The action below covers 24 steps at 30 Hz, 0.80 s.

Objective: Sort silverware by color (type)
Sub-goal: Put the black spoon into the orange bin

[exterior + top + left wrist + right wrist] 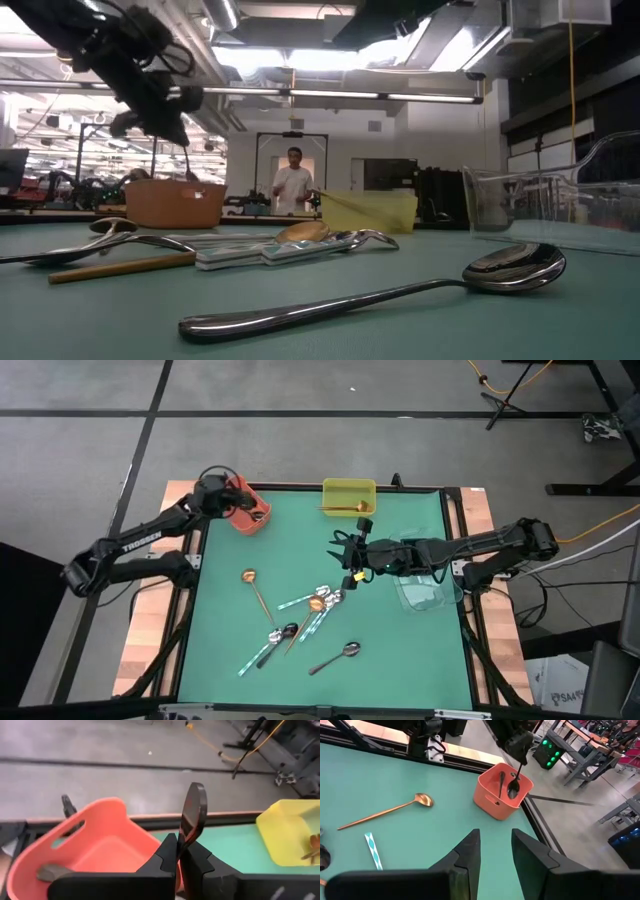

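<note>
My left gripper [179,845] is above the orange bin [245,510] at the table's far left and is shut on a dark spoon [192,812]. Another dark spoon [501,782] lies in that bin. My right gripper [495,850] hovers open over the middle of the green mat [345,560] with nothing between its fingers. A gold spoon [255,590] lies alone on the mat. Several silver, gold and dark spoons [312,605] lie in a loose heap near the middle. One shiny spoon [335,658] lies toward the near edge. Another gold spoon [345,510] rests in the yellow bin [348,497]. My left gripper pinches the dark spoon's handle near its far end between its two fingers. The bowl end [513,789] sticks out past the fingertips and hangs down into the orange bin's opening. The spoon is lifted clear of the table. The handle's end sticks up past the fingers.
A clear plastic container [430,588] stands at the mat's right side, under my right arm. The yellow bin stands at the far edge, right of the orange one. A person [293,180] stands far off in the room beyond the table.
</note>
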{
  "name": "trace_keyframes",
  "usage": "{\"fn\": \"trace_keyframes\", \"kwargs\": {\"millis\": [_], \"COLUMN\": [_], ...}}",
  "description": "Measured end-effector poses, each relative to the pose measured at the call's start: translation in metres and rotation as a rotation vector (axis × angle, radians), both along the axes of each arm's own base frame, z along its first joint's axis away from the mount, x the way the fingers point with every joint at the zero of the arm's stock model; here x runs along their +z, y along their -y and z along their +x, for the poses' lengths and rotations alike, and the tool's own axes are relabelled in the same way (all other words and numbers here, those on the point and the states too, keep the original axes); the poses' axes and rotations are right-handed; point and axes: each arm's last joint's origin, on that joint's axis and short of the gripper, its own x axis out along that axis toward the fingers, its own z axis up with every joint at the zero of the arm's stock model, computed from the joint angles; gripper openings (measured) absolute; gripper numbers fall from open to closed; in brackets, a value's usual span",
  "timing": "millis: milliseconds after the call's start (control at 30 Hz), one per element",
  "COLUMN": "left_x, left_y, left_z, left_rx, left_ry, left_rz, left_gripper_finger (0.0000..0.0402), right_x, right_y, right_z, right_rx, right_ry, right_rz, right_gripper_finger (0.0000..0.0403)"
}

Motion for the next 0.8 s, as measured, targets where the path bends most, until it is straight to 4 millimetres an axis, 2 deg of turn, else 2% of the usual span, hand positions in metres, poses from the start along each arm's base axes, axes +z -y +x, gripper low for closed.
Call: {"fn": "trace_keyframes", "kwargs": {"millis": [267,800], "left_x": [-0.016,-0.036], "left_y": [-0.013,-0.022], "left_z": [0.004,0.012], "left_rx": [0.010,0.008], "left_ry": [0.016,-0.042], "left_rz": [-0.098,-0.180], "left_gripper_finger": [0.0000,0.0010], "right_x": [0.000,0.000], "right_y": [0.000,0.000], "right_z": [0.000,0.000], "right_rx": [0.000,0.000], "right_ry": [-0.001,-0.001], "right_rz": [0.000,0.000], "right_gripper_finger": [0.0104,0.0104]}}
